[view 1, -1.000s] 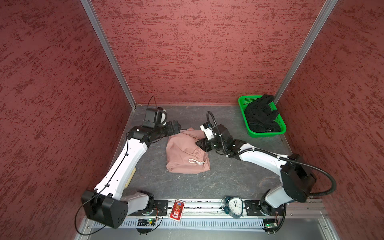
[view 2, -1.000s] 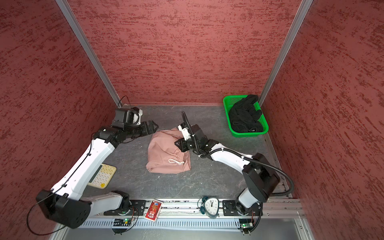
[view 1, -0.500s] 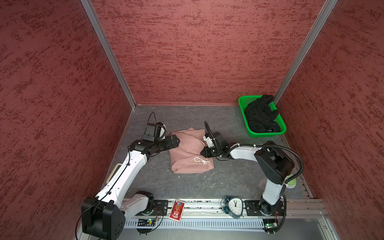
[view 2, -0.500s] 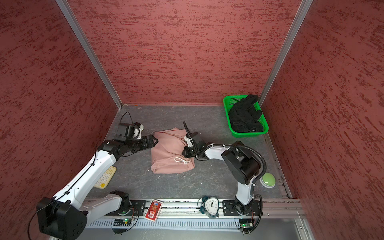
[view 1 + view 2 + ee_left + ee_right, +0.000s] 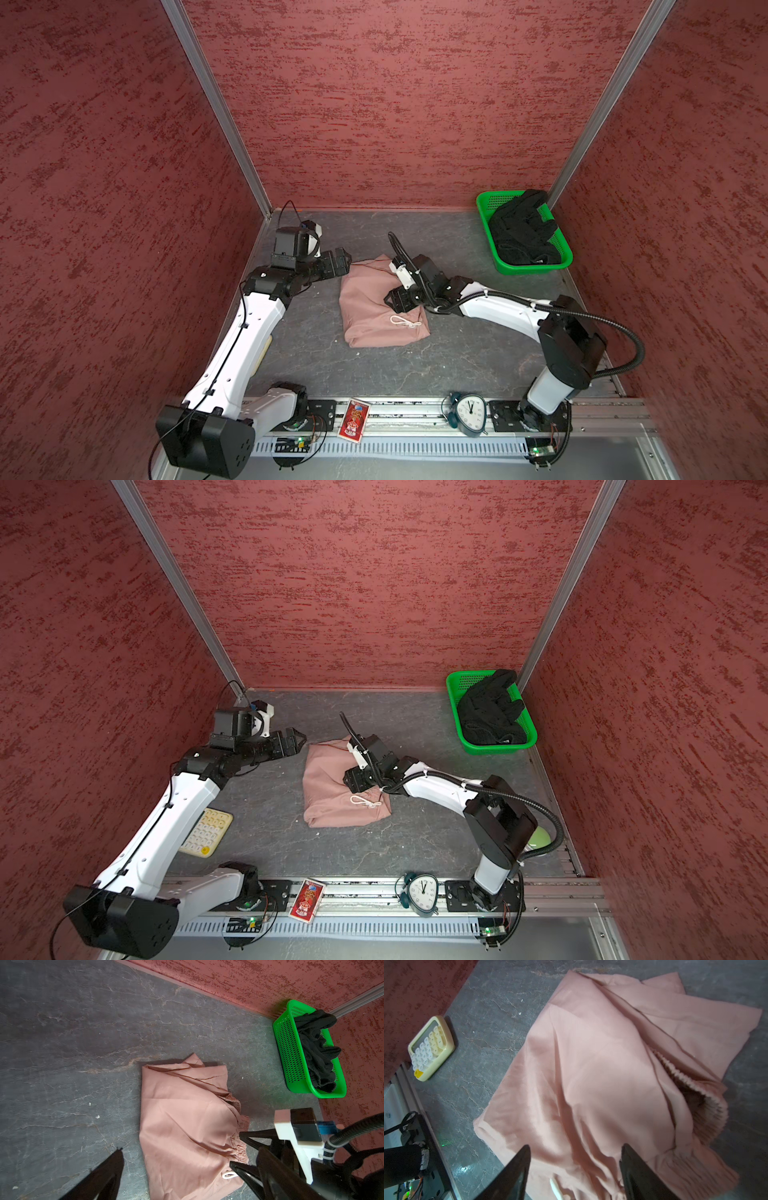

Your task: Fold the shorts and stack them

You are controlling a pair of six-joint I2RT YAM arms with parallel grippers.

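Observation:
The dusty pink shorts (image 5: 380, 307) (image 5: 340, 791) lie folded on the dark table, white drawstring on top and gathered waistband towards the right arm. My right gripper (image 5: 390, 301) (image 5: 575, 1147) hovers open over their waistband side, nothing between its fingers. My left gripper (image 5: 347, 262) (image 5: 190, 1149) stands wide open at the shorts' far left corner, apart from the cloth. The black shorts (image 5: 521, 235) (image 5: 315, 1051) sit crumpled in the green basket (image 5: 486, 203) (image 5: 286, 1047) at the back right.
A cream calculator (image 5: 205, 833) (image 5: 430, 1047) lies near the left wall, partly under the left arm. A clock (image 5: 469, 413) and a red card (image 5: 354, 417) rest on the front rail. A pale green object (image 5: 538, 837) peeks from behind the right arm. Red walls enclose three sides.
My right gripper has opened and let go of the pink shorts, and its arm has come down a little. The left gripper has drifted slightly towards the left wall.

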